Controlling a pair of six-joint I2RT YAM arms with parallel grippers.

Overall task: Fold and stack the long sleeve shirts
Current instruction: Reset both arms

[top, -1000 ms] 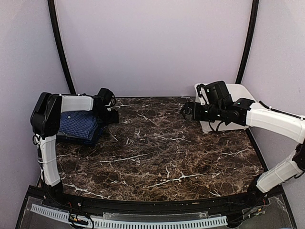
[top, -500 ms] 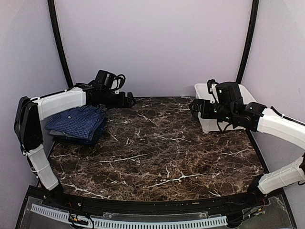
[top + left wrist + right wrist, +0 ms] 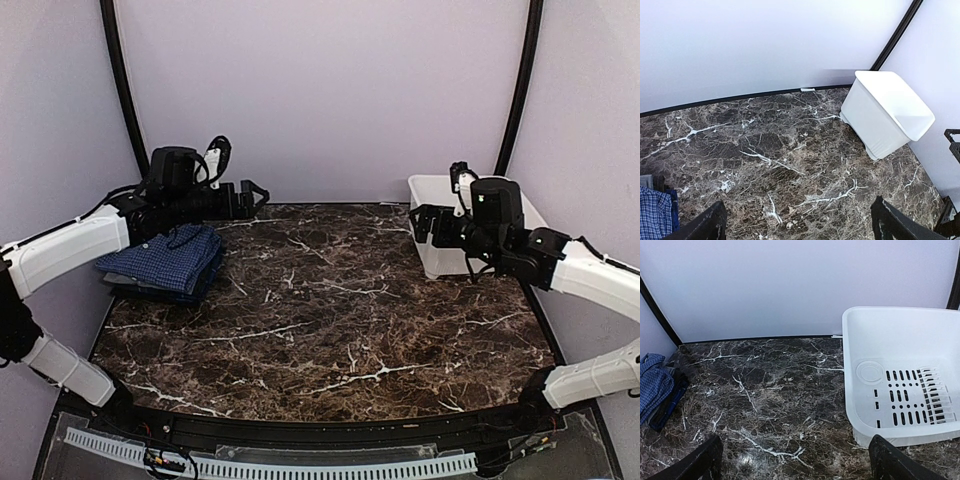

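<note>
I see both claws released, empty. Left gripper (image 3: 800, 226) near folded blue shirt (image 3: 165, 260); darker layer (image 3: 196, 290) beneath, maybe second shirt. Right gripper (image 3: 795, 460) beside white tub (image 3: 890, 335).

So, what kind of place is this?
Most likely a robot test booth, not a home. A left arm and a right arm work over a marble-patterned table. Plain lilac walls close it in. On it are folded shirts and a white tub.

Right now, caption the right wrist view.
White slotted tub at right, blue checked shirt far left, marble table between.
</note>
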